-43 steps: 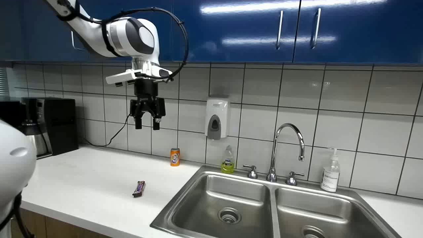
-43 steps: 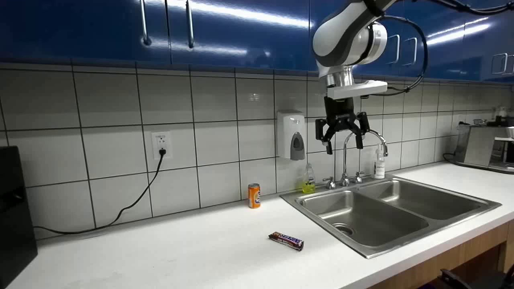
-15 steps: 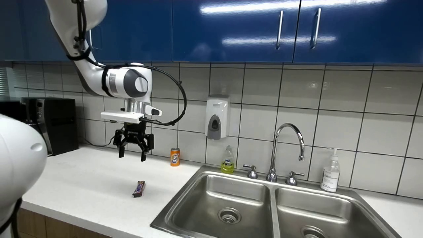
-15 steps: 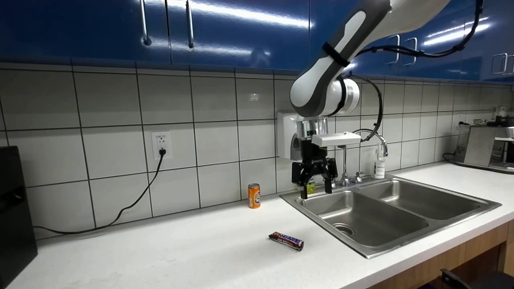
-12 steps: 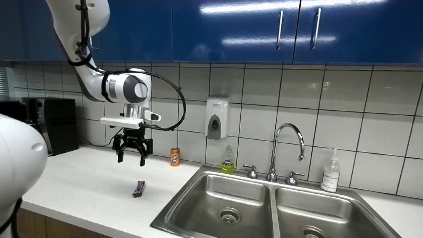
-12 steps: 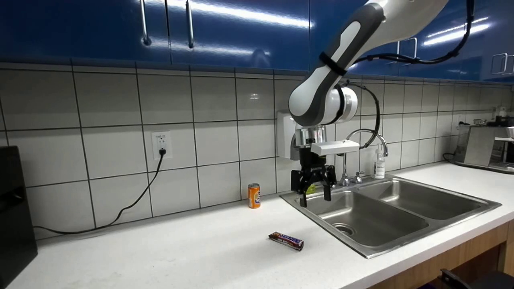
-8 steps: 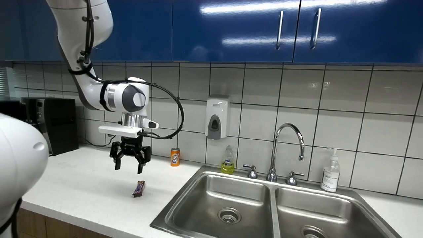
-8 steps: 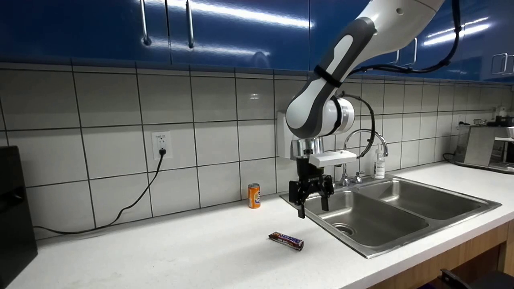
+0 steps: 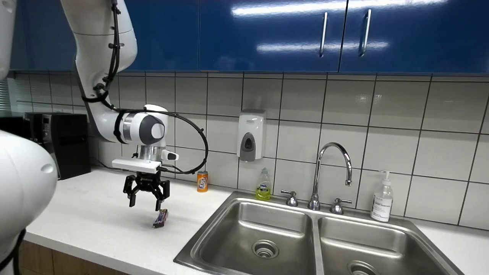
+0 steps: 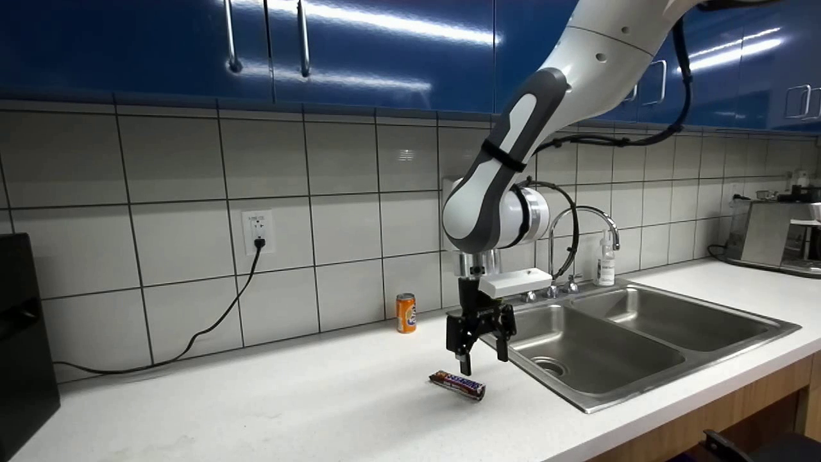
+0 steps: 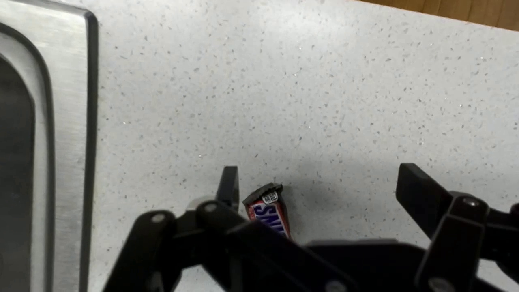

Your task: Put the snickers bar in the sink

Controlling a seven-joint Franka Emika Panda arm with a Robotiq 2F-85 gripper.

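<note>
The snickers bar (image 9: 161, 218) is a small dark brown wrapped bar flat on the white counter, left of the sink (image 9: 317, 236). It also shows in an exterior view (image 10: 457, 385). My gripper (image 9: 145, 204) is open and empty, pointing down a little above the counter by the bar, as an exterior view also shows (image 10: 483, 361). In the wrist view the bar (image 11: 267, 211) appears between the spread fingers of my gripper (image 11: 318, 178), close to the left one. Its lower part is hidden behind the gripper's linkage. The sink's rim (image 11: 71, 121) is at the left there.
An orange can (image 9: 202, 181) stands behind the bar near the tiled wall. A yellow-green soap bottle (image 9: 263, 187), the chrome faucet (image 9: 317, 175) and a pump bottle (image 9: 382, 204) line the sink's back. A black machine (image 9: 70, 145) stands at the far left. Blue cabinets (image 9: 267, 34) hang overhead.
My open gripper has come down from high above the counter to just above the bar, turning a little. The bar and the other objects have not moved.
</note>
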